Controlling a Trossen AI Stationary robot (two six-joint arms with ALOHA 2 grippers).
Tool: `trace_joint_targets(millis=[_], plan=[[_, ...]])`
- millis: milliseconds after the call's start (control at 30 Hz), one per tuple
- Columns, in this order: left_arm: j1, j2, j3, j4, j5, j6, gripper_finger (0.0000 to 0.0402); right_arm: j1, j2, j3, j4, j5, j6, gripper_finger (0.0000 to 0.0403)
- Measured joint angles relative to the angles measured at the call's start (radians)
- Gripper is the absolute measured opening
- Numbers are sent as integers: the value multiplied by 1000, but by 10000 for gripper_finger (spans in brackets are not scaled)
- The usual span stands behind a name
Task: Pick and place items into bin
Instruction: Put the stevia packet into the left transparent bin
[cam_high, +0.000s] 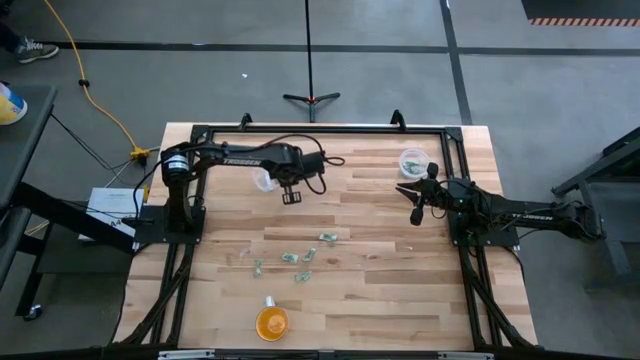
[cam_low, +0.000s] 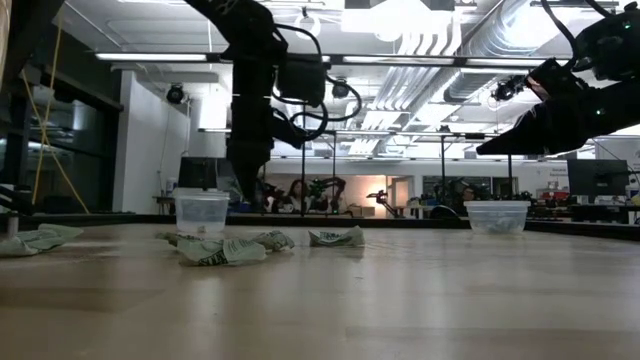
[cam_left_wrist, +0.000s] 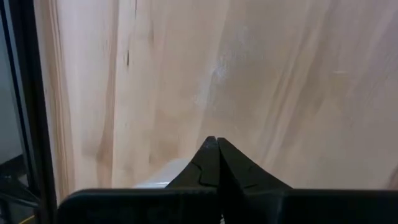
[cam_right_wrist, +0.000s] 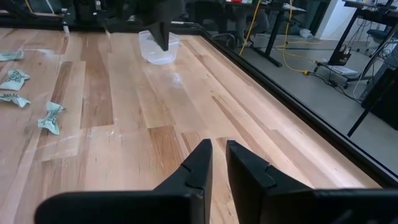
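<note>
— What lies under you, biggest thing first?

— The pale plank-topped wooden table (cam_high: 380, 290) with its black frame. Over the far half hang my two dark arms, well apart. My left gripper (cam_high: 291, 196) hovers just beside a clear plastic cup (cam_high: 264, 179) near the far left; its fingers (cam_left_wrist: 214, 163) are pressed together at the tips and grip nothing. My right gripper (cam_high: 415, 216) floats above bare wood near a second clear plastic cup (cam_high: 412, 161) at the far right, its fingers (cam_right_wrist: 199, 165) parted by a narrow slit, also empty.

— And the near side?

— A round orange cup (cam_high: 272, 323) stands by the near edge, with a small pale thing I cannot make out just beyond it.

— The items themselves?

— Tiny crumpled pale-green and silvery wrapped pieces (cam_high: 292, 258), scattered loosely mid-table, between the orange cup and my left gripper, with at least one more in the far-right cup. From table height they look flattened and creased, with twisted ends.

— Which way do they point?

— Every way; no shared direction. One (cam_low: 336, 238) lies with its long axis across the low view; for most I cannot tell.
</note>
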Motion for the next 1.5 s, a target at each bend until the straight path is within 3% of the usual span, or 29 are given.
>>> trace_joint_targets(millis=[133, 300, 500, 967, 1400, 1500], plan=[[0, -3, 0, -31, -15, 0, 23, 0, 0, 0, -1, 0, 0, 37], [0, -31, 1, -93, -104, -39, 23, 0, 0, 0, -4, 0, 0, 41], [2, -105, -2, -98, -106, -60, 23, 0, 0, 0, -5, 10, -1, 35], [109, -154, -178, 16, 8, -79, 29, 0, 0, 0, -24, 11, -4, 38], [130, -158, -180, 65, 42, -2, 125, 0, 0, 0, -25, 11, -1, 40], [131, -183, -180, 192, 154, 85, 147, 0, 0, 0, -25, 11, -1, 36]])
